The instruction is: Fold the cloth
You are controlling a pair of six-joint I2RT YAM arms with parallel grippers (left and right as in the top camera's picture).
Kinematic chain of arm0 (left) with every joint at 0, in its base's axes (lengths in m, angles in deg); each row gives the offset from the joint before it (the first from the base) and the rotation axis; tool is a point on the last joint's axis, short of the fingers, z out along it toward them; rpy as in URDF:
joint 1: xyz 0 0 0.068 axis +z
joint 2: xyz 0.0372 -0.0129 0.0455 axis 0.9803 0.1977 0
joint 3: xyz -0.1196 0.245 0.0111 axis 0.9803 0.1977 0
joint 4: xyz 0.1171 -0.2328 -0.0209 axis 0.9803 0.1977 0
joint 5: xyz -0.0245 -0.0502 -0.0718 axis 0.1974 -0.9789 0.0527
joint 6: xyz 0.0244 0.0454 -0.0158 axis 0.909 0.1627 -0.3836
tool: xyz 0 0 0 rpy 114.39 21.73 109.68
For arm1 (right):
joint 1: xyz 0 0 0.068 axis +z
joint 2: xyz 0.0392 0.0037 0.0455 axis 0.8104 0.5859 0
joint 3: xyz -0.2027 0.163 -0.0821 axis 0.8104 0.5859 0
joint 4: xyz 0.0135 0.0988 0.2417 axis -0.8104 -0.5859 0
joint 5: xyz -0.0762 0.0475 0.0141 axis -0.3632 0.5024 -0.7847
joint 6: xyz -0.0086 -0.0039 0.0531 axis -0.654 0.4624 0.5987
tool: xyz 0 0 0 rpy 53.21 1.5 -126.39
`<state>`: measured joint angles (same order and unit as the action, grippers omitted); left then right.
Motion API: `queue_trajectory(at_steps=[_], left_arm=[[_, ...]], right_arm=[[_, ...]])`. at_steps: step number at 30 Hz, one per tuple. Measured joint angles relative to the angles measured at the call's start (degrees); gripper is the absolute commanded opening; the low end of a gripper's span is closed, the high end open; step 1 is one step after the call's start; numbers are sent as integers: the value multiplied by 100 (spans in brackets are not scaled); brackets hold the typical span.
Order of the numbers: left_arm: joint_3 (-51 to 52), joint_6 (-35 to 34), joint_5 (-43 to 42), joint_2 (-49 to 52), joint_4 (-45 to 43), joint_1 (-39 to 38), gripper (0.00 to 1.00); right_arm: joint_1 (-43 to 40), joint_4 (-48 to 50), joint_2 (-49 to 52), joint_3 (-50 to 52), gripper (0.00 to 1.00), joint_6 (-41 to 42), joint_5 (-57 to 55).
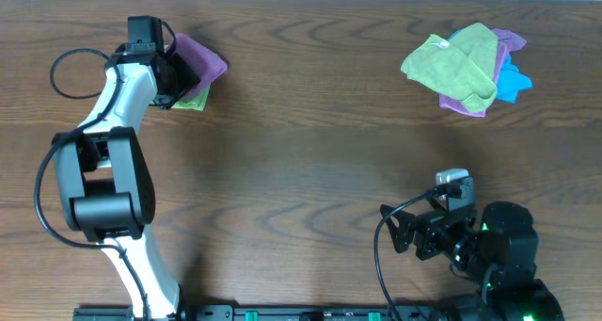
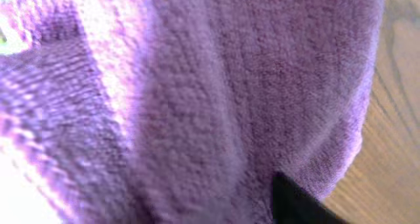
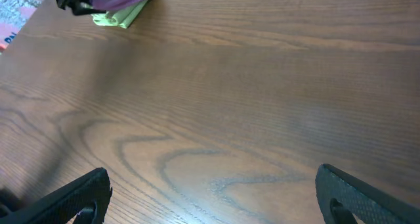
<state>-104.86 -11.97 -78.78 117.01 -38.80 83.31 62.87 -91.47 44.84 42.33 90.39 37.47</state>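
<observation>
The left hand (image 1: 177, 74) sits at the far left of the worktop (image 1: 301, 161), at the end of its outstretched arm, with its tips down in the cloth (image 1: 202, 59). Its own camera is so close that blurred lilac-purple pile fills nearly the whole view. One dark finger (image 2: 298, 204) pokes in at the bottom edge, pressed against the fabric. The other finger is hidden, so I cannot tell whether this hand pinches the cloth or merely rests on it.

The cloth looks soft and fuzzy, with a fine ribbed nap. A rounded fold runs from top to bottom through the middle of the wrist view, and there is a washed-out bright patch at the lower left. A strip of wood grain shows past its right edge. From above it is a small bunched shape, not spread flat, with a corner pointing right. It lies on a lime-green cloth (image 1: 193, 100), whose edge peeps out on the near side.

The right hand (image 3: 213, 201) is close to its base at the near right, well apart from the cloth. Its fingers are spread wide, with only wood grain between them.

At the far right lies a heap (image 1: 466, 67) of green, purple and blue cloths
</observation>
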Motion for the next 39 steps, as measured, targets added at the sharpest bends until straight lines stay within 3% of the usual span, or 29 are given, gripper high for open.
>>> queue_trajectory(at_steps=[21,32,39], left_arm=[[0,343,-2,-1497,7,0,95],[-9,2138,398,-2420,2498,-4,95],[-9,2616,625,-2859,3331,-4,95]], right_arm=[[0,0,0,0,99,0,0],[0,-2,0,2,99,0,2],[0,-2,0,2,99,0,0]])
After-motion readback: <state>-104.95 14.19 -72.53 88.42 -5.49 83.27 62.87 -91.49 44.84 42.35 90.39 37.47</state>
